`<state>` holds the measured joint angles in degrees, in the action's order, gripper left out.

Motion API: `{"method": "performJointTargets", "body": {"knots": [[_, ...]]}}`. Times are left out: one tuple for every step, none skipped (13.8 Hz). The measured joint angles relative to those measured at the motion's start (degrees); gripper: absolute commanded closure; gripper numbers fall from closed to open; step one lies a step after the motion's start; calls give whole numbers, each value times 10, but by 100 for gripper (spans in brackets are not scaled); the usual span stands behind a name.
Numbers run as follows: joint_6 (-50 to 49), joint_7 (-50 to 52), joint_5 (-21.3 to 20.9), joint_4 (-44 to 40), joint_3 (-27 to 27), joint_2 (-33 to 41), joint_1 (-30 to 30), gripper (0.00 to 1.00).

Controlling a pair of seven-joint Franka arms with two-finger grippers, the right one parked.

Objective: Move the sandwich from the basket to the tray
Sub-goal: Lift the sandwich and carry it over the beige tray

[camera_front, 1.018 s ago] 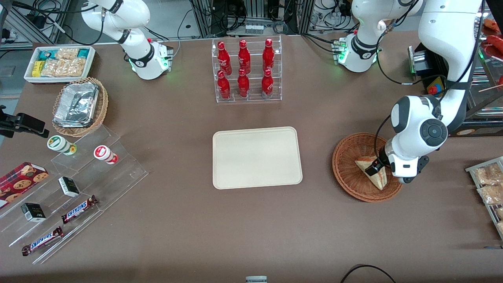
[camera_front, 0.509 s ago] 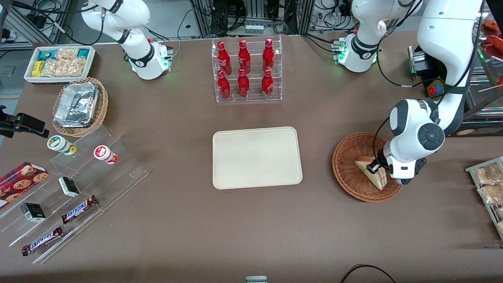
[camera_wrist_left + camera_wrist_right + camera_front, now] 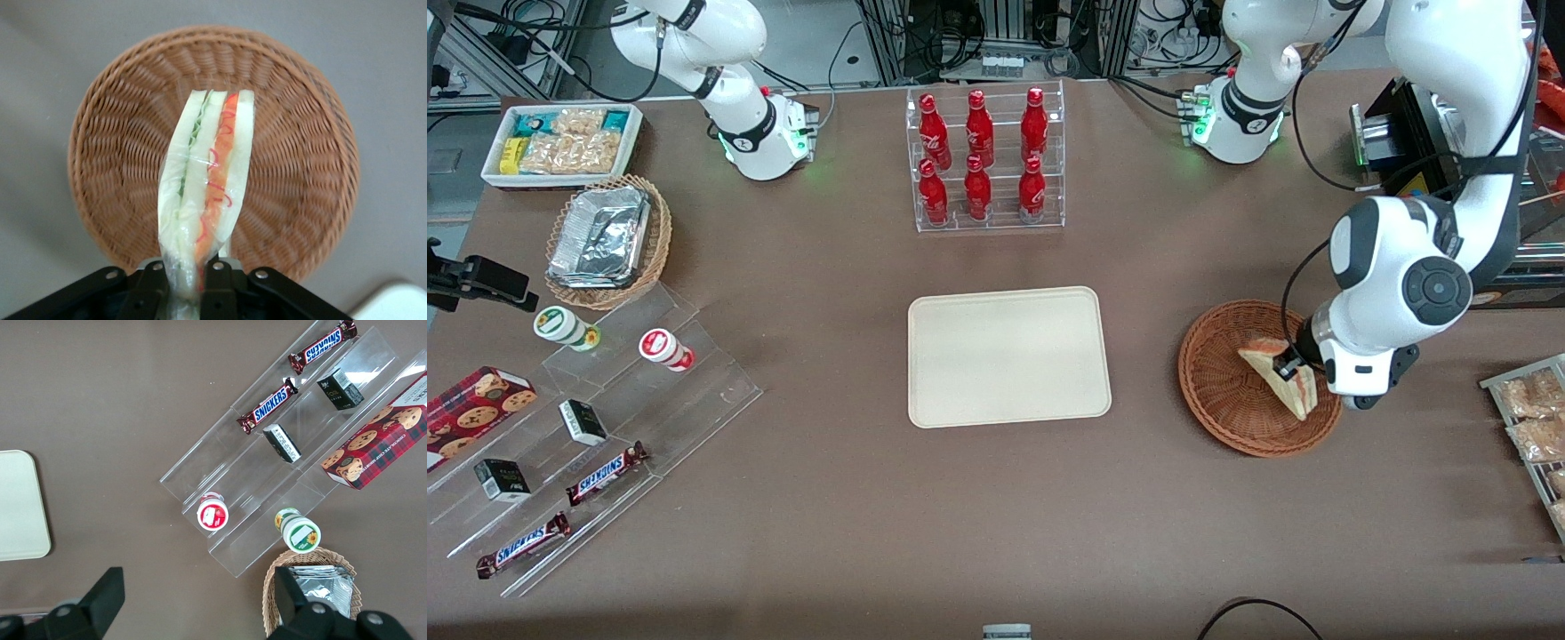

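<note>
Two chocolate bars [image 3: 606,472] printed SNICKERS lie on the clear stepped stand [image 3: 596,418] toward the parked arm's end of the desk [image 3: 996,524], with two small dark boxes [image 3: 583,421] whose print is too small to read, two round-lidded cups [image 3: 567,328], one green and one red, and one red tartan cookie box [image 3: 476,404] pictured with chocolate-chip cookies. Six red bottles [image 3: 979,142] with white script lettering, not legible here, stand in a clear rack [image 3: 987,158], three on the upper step and three on the lower. One tan wicker basket with foil containers [image 3: 607,240] and one white box of snack packets [image 3: 562,142] sit farther from the front camera than the stand. One cream tray [image 3: 1008,356] lies bare in the middle of the desk. Toward the working arm's end, one reddish-brown basket [image 3: 1227,391] sits well apart from the tray. The claw [image 3: 1288,366] is clamped on the sandwich [image 3: 1282,378], its black fingers [image 3: 215,288] pressing the wrapped wedge from both sides at one end. The sandwich [image 3: 203,193] hangs out from the claw above the basket [image 3: 300,167], clear of the weave, its red, orange and green filling layers running lengthwise between pale bread slices. Bagged snacks [image 3: 1529,413] lie at the desk's edge near the working arm.
</note>
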<state>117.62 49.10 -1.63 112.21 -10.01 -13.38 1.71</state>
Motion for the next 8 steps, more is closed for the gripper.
{"method": "performJointTargets", "body": {"knots": [[-32,0,0,-11,-18,8,-1,100],[-56,0,0,-22,-38,10,-2,100],[-71,-4,0,-32,-61,10,-4,100],[-78,-10,0,-36,-86,9,-6,100],[-79,-13,0,-36,-113,7,-8,100],[-79,-14,1,-36,-136,3,-13,100],[-79,-13,1,-37,-153,-2,-25,100],[-76,-13,2,-40,-161,-9,-46,100]]}}
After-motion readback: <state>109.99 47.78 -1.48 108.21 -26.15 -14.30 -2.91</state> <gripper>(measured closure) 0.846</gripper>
